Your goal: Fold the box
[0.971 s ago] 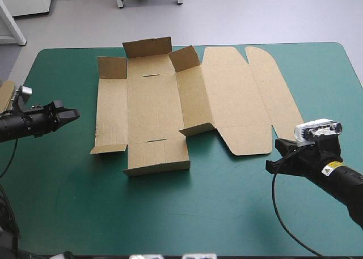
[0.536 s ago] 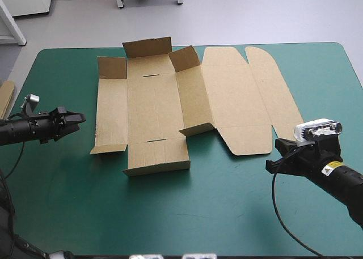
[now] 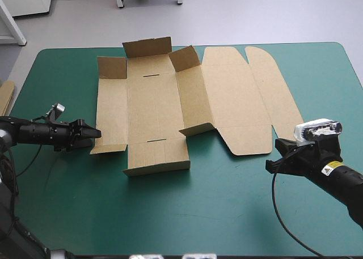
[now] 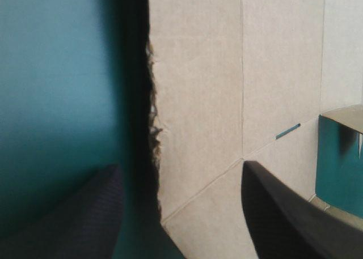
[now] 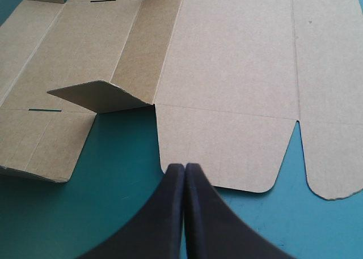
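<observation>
Left gripper (image 3: 91, 135), fingers apart, noses the left near flap of the brown box (image 3: 170, 106), which lies mostly flat in the middle of the table (image 3: 198, 213). Right gripper (image 3: 273, 165) hovers closed. Raising the left wall looks to be starting; next, slip under that edge.

count | box (image 3: 170, 100): 1, one brown sheet | slots (image 3: 151, 75) cut in it: 2 | end effectors: 2 = left end effector (image 3: 95, 133) x1, fingers apart + right end effector (image 3: 271, 167) x1, fingers together | bench (image 3: 198, 213): 1, teal-green cover | spare board edge (image 3: 5, 97) at bench's left edge: 1
</observation>
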You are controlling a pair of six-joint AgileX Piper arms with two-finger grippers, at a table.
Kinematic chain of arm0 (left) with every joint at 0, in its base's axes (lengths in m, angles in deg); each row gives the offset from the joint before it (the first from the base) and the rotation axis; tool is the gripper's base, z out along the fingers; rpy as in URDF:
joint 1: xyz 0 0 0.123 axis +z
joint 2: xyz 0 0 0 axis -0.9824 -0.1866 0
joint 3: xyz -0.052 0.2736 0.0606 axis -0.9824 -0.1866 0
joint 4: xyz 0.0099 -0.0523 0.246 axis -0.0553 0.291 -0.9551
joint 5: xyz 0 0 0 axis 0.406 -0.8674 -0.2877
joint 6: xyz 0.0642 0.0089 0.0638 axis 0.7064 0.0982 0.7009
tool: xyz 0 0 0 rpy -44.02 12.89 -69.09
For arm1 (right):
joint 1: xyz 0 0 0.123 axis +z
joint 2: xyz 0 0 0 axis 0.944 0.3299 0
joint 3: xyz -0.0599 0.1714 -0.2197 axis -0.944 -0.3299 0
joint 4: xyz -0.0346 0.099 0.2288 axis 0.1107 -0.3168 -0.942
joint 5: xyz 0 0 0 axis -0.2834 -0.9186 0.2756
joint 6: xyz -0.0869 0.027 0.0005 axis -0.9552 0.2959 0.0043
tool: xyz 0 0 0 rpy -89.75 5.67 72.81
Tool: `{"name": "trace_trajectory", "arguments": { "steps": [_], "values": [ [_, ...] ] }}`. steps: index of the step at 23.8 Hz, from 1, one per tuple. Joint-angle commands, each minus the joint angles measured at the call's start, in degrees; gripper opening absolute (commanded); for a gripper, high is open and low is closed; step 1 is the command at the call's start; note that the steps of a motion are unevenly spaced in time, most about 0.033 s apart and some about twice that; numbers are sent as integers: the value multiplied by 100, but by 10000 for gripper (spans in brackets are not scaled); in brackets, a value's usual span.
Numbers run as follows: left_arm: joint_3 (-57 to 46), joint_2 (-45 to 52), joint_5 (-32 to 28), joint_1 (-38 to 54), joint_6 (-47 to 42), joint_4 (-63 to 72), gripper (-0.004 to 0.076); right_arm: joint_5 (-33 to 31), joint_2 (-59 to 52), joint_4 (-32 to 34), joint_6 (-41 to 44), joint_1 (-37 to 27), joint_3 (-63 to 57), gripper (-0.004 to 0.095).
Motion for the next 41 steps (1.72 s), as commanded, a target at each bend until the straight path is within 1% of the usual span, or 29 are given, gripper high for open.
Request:
{"name": "trace_trajectory", "arguments": {
  "steps": [1, 7, 13, 21, 27, 35, 37, 38, 40, 41],
  "values": [
    [208, 167, 655, -11, -30, 233, 445, 316, 2, -106, -10, 10, 148, -4],
    [208, -244, 664, -24, 132, 319, 402, 310, 2, -117, 0, 10, 148, -4],
    [458, -405, 664, -360, 191, 356, 403, 310, 2, -117, 0, 10, 148, -4],
    [1053, -654, 664, -809, -68, 297, 403, 310, 2, -117, 40, 10, 148, -4],
    [1278, -760, 664, -863, -188, 260, 402, 321, 2, -117, 62, 10, 148, -4],
    [1289, -760, 664, -964, -344, 12, 394, 355, 2, -117, 80, 10, 148, -4],
    [1279, -760, 664, -1093, -358, 30, 272, 369, 2, -106, 80, 10, 148, -4],
    [1279, -760, 664, -1159, -358, 30, 147, 369, 2, -106, 80, 10, 148, -4],
    [1290, -760, 654, -1184, -347, 30, -6, 357, 2, -106, 80, 10, 148, -4],
    [1290, -749, 654, -1184, -347, 30, -9, 346, 2, -106, 94, 10, 148, -4]
  ]
}}
